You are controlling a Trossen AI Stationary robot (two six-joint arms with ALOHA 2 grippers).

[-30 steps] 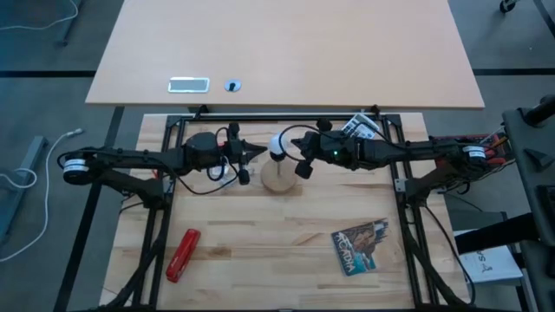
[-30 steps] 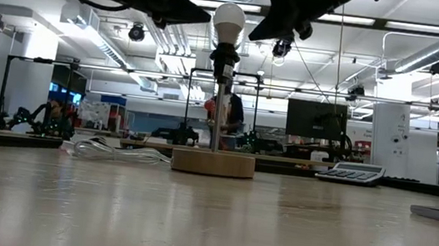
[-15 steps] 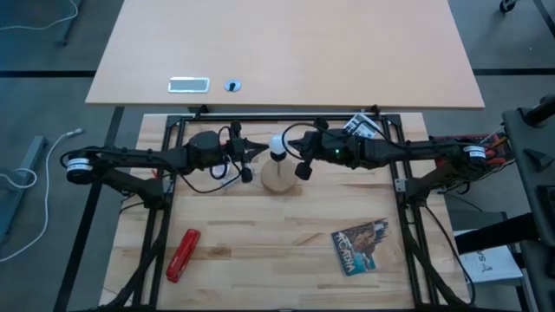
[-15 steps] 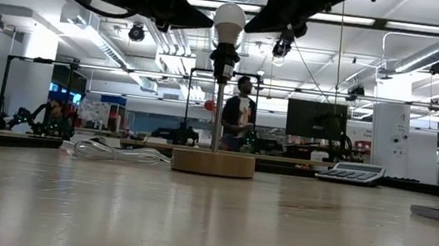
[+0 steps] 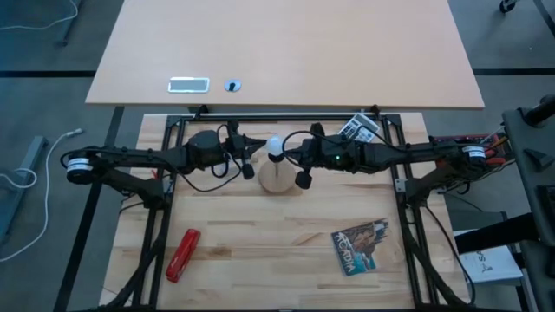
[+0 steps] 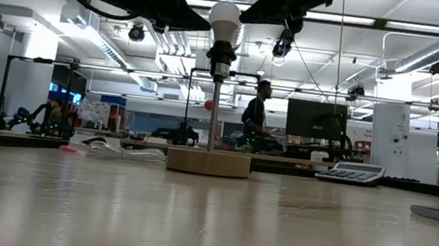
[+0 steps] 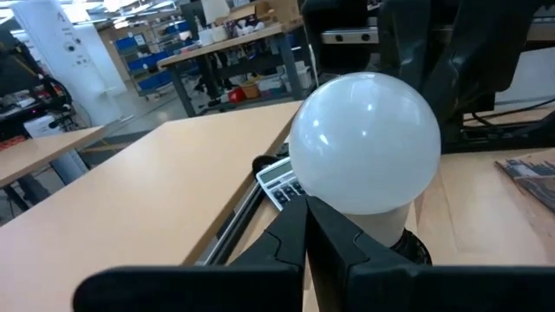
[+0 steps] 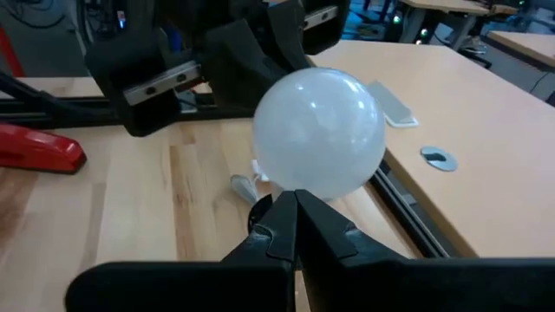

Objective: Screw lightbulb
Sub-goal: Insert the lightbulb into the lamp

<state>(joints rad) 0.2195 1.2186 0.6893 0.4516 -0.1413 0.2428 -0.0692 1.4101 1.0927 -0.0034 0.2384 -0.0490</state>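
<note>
Wooden desk point(image 5: 260, 260) with a black frame around it, a bigger tan table behind, and a busy workshop in the background of the low view, where a person point(image 6: 259, 115) stands far off near some monitors.

The lightbulb point(image 5: 276, 146) sits upright on top of the black socket post of a round wooden base point(image 5: 278, 180), which stands a bit behind the middle of the desk. In the low view the lightbulb point(image 6: 224, 21) is at the top of the post, well above the desk surface.

The left gripper point(image 5: 252, 152) has its fingers fully closed with nothing between them, and the tips sit right beside the bulb on its left. In the left wrist view the closed fingertips point(image 7: 305, 232) point at the bulb's lower part; whether they touch it I can't say.

The right gripper point(image 5: 293, 153) is the same deal from the other side: fingers pressed together, empty, tips right up at the bulb. Touching or not, can't tell.

Other stuff: a red stapler point(image 5: 182, 254) near the front left corner, a magazine point(image 5: 362, 245) toward the front right, and a calculator point(image 5: 359, 127) at the back edge on the right.
</note>
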